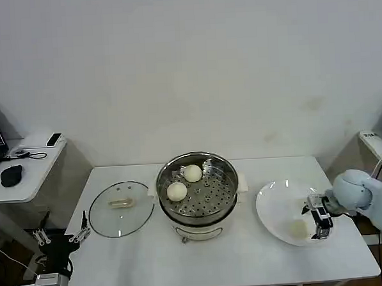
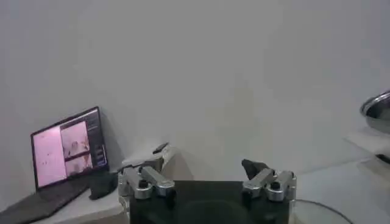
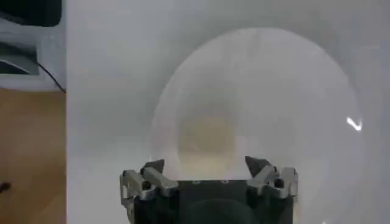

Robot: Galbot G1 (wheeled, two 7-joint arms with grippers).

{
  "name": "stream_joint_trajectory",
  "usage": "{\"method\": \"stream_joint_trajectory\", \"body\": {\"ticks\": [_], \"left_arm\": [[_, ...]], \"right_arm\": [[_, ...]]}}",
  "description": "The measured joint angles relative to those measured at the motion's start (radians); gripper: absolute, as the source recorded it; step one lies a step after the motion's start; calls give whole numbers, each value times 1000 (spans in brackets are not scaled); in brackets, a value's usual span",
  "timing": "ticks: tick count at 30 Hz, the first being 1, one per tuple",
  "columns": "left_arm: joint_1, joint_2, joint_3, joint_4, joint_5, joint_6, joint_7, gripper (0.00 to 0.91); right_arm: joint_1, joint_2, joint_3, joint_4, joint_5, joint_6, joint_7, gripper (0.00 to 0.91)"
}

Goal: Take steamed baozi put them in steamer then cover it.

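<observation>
The white desk (image 1: 223, 263) carries everything, with the steamer (image 1: 197, 189) at its middle, the cover (image 1: 121, 208) lying flat just to the steamer's left, and a white plate (image 1: 280, 202) to its right. Two baozi sit on the steamer's perforated tray, one (image 1: 192, 173) toward the back and one (image 1: 177, 192) nearer the front left, close together. A third baozi (image 1: 298, 228) rests on the near part of the plate; in the right wrist view it (image 3: 206, 137) shows as a pale round shape just ahead of the fingers. The right claw (image 1: 320, 223) hangs over the plate's right edge, just beside that baozi, its fingers spread apart and released, gripping nothing (image 3: 206, 167). The left claw (image 1: 61, 237) is parked off the desk's front left corner, near the cover's edge, also spread wide with nothing between its fingers (image 2: 206, 176). A side desk (image 1: 26, 174) with a laptop (image 2: 67, 149) stands at the far left.
</observation>
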Motion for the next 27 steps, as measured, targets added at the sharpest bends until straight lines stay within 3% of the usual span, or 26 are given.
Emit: {"method": "stream_joint_trajectory", "body": {"ticks": [4, 8, 23, 27], "left_arm": [[-1, -1, 0, 0, 4, 0, 0, 907], [-1, -2, 1, 1, 6, 0, 0, 907], [-2, -4, 0, -1, 8, -3, 0, 907], [-2, -7, 0, 0, 8, -4, -1, 907]], "right_arm": [[-8, 23, 0, -28, -5, -2, 1, 897], [-18, 36, 0, -44, -9, -6, -2, 816], [-15, 59, -3, -72, 3, -26, -10, 655], [-5, 58, 0, -74, 6, -23, -23, 655]]}}
